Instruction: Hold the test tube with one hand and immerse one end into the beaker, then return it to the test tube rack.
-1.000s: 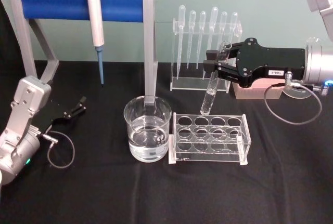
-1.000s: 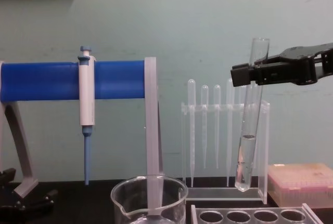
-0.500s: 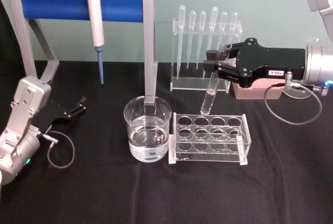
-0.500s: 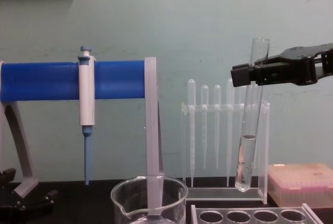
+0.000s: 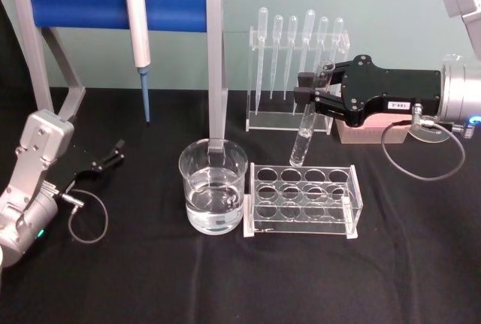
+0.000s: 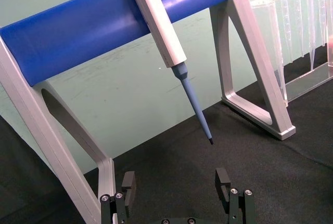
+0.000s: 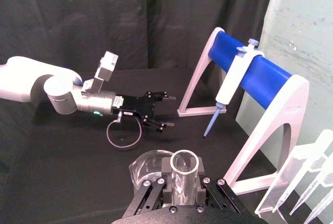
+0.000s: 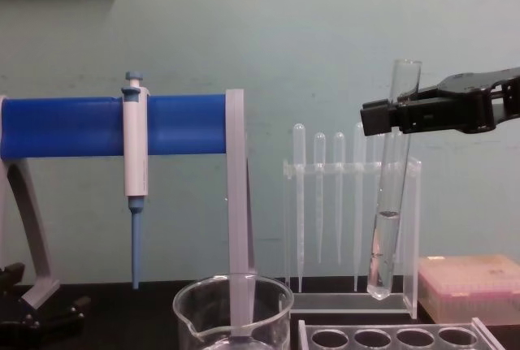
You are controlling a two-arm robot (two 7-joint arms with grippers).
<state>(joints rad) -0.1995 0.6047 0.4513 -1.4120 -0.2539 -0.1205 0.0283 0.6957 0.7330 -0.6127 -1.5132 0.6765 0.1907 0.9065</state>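
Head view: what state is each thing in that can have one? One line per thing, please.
test tube: held in the air, slightly tilted, clear liquid in its lower part.
right gripper: shut on the test tube near its rim.
left gripper: open, parked low on the left.
beaker: upright, partly filled with clear liquid.
test tube rack: upright on the table, holes empty.
pipettor: hanging on the blue stand.

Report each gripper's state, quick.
Left gripper: open, empty, parked.
Right gripper: shut on the test tube, held aloft.
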